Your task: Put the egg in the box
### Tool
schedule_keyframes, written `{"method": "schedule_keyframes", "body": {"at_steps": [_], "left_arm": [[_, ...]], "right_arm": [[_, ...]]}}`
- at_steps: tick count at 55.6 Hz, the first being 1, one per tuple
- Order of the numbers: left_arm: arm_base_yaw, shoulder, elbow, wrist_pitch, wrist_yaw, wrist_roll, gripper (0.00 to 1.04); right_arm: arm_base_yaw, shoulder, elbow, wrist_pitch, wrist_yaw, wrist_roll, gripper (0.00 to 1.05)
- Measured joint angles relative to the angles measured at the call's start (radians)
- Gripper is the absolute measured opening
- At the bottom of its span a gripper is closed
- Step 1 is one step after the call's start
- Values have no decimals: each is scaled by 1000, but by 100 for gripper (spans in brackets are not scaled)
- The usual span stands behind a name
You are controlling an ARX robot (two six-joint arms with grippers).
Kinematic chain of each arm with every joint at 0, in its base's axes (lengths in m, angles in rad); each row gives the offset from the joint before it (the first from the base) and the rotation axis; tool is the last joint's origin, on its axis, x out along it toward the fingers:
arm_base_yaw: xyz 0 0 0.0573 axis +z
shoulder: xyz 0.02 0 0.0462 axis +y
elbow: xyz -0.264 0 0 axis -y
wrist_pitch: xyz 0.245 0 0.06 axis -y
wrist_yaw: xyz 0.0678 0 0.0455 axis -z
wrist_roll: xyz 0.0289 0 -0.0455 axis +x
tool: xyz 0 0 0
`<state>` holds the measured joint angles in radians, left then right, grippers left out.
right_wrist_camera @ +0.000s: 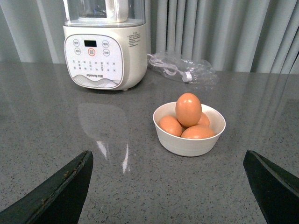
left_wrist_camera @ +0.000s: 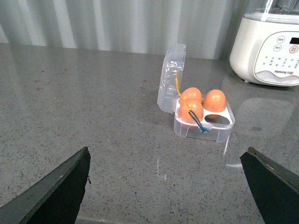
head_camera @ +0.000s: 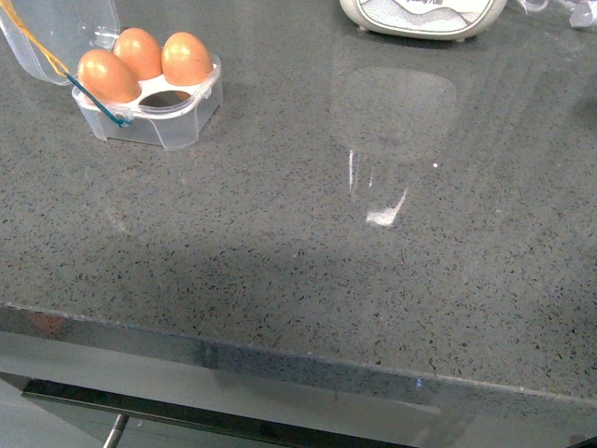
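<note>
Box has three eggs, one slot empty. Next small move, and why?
Probably ease the right gripper toward the top egg in the bowl. The gripper is open and empty with the bowl straight ahead, while the box sits lid-up with one free slot.

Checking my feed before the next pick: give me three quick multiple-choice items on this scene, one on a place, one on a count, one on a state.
1. Where do the loose eggs sit?
A in a blue tray
B in a white bowl
C in a metal pan

2. How many eggs are in the box?
A one
B three
C four

3. The box's lid is:
A open
B shut
C taken off

Answers:
1 B, the right wrist view shows them piled in the bowl.
2 B, three slots are filled and one empty slot shows.
3 A, it stands up on its hinge beside the eggs.
</note>
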<state>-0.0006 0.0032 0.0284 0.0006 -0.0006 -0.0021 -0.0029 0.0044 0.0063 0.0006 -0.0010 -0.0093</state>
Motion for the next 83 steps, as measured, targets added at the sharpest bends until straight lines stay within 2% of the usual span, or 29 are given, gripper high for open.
{"method": "schedule_keyframes", "body": {"at_steps": [83], "left_arm": [[0, 0, 0, 0, 0, 0, 98]], "right_arm": [[0, 0, 0, 0, 0, 0, 97]]}}
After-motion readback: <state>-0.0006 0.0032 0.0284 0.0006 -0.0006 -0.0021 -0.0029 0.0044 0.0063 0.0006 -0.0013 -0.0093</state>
